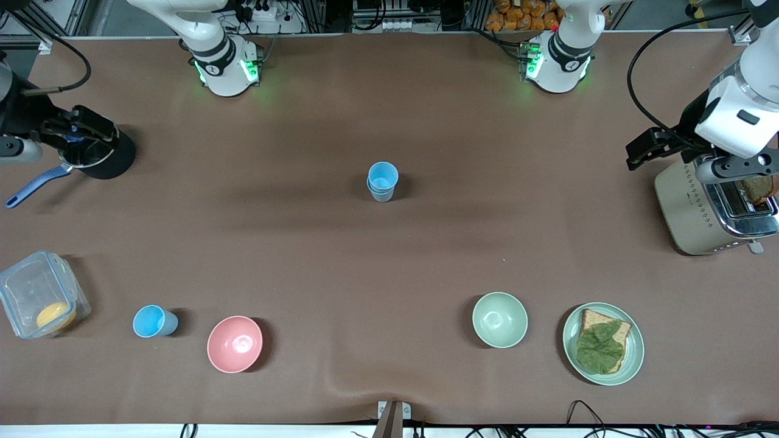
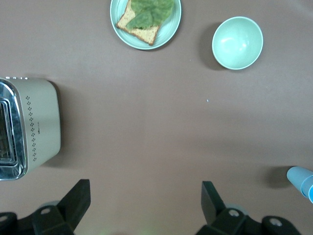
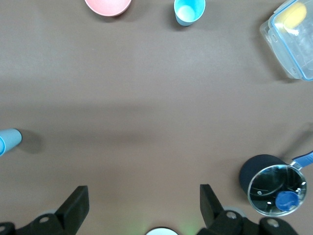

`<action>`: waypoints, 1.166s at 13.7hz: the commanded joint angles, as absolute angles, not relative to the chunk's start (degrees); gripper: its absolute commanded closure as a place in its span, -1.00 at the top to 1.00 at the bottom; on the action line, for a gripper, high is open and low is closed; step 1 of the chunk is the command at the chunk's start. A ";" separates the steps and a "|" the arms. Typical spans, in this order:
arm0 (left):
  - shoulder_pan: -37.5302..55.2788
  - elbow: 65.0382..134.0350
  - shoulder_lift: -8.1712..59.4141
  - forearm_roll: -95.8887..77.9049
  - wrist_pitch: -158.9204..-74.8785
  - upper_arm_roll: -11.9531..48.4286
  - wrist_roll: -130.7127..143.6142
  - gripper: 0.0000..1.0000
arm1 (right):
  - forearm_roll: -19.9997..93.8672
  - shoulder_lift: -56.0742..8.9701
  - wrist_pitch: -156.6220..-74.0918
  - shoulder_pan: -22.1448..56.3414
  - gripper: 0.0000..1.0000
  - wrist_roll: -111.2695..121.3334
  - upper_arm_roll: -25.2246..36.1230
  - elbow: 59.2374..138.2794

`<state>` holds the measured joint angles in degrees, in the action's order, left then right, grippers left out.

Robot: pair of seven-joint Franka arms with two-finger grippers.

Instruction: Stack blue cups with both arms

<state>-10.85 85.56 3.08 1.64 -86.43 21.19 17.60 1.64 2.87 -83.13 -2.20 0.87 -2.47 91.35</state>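
Nearest the front camera sits a pink bowl point(image 1: 235, 344), with a single blue cup point(image 1: 154, 321) just beside it toward the right arm's end of the table, standing upright and apart from the bowl. A clear plastic container point(image 1: 38, 302) holding something yellow lies a little farther along toward that same end. Toward the left arm's end, a pale-green bowl point(image 1: 499, 319) stands beside a green plate point(image 1: 633, 359) carrying a slice of bread topped with a leaf. In the middle of the table, well apart from everything else and farther from the front camera, two blue cups are nested together as a stacked pair point(image 1: 382, 181), upright on the brown cloth. The single cup has not been added to that pair. The right gripper point(image 3: 144, 208) hangs above the table near a black pot point(image 1: 100, 155) with a glass lid and a blue handle, at the right arm's end; its fingers are spread wide with nothing between them. The left gripper point(image 2: 146, 205) hangs beside a cream toaster point(image 1: 709, 210) at the left arm's end, its fingers likewise spread wide and holding nothing. In the right wrist view the single cup point(image 3: 189, 11) and the pink bowl point(image 3: 108, 5) appear together, with the edge of the stacked pair point(image 3: 9, 141) showing at the frame's border; the left wrist view also catches an edge of the stacked pair point(image 2: 303, 181).
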 commanded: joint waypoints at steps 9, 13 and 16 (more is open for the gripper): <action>-11.51 83.41 3.16 1.32 -82.97 21.01 17.23 1.00 | 1.23 2.46 -82.44 -2.20 1.00 3.87 -0.44 88.59; -11.51 82.97 3.25 1.23 -82.97 21.01 17.23 1.00 | 1.32 2.64 -82.53 -2.20 1.00 3.87 -0.44 88.86; -11.34 81.74 3.69 1.23 -82.97 21.01 17.14 1.00 | 1.23 2.64 -82.88 -2.20 1.00 3.87 -0.44 89.03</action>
